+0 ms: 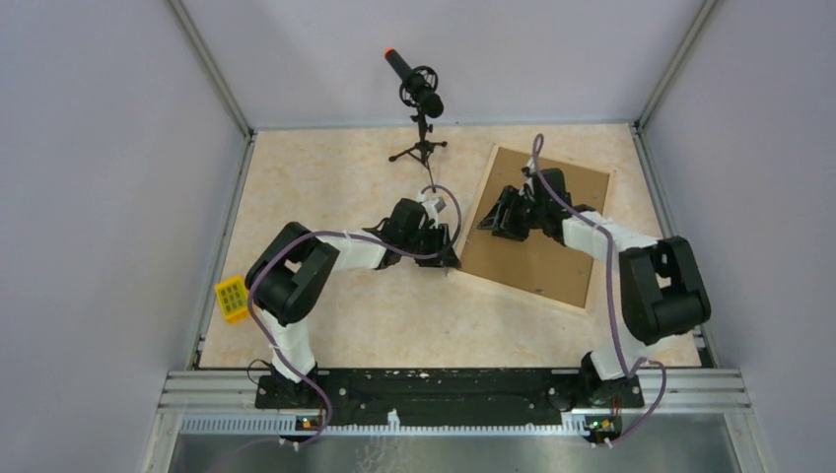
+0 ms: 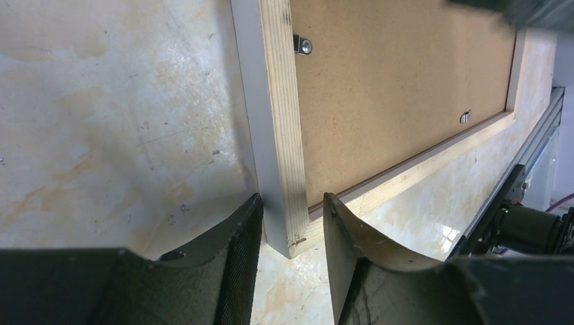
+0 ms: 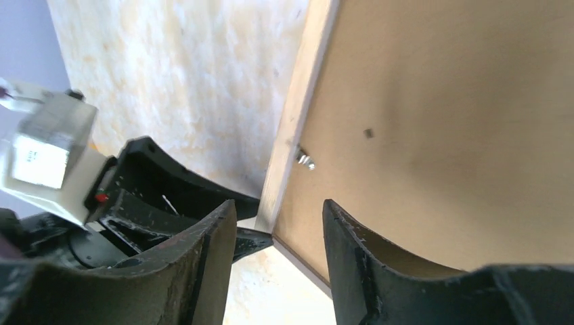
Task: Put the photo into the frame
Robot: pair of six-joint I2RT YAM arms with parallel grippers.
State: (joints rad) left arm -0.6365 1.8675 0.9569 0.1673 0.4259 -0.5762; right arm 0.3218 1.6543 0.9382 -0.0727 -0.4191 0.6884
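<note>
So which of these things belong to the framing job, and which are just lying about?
Part of the job: the frame, face down; the brown backing board in it; the left claw, open astride its corner; the right claw, open over its edge. The photo is not in view.
Lying about: the microphone on its stand; the small yellow block.

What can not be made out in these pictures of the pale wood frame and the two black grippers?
- Top view: the fingertips of the right gripper, hidden under its own black body.
- All views: whatever lies under the flat brown backing board in the pale wood frame.
- Left wrist view: the frame's far end, cut off.
- Top view: the small yellow block, too small to identify.
</note>
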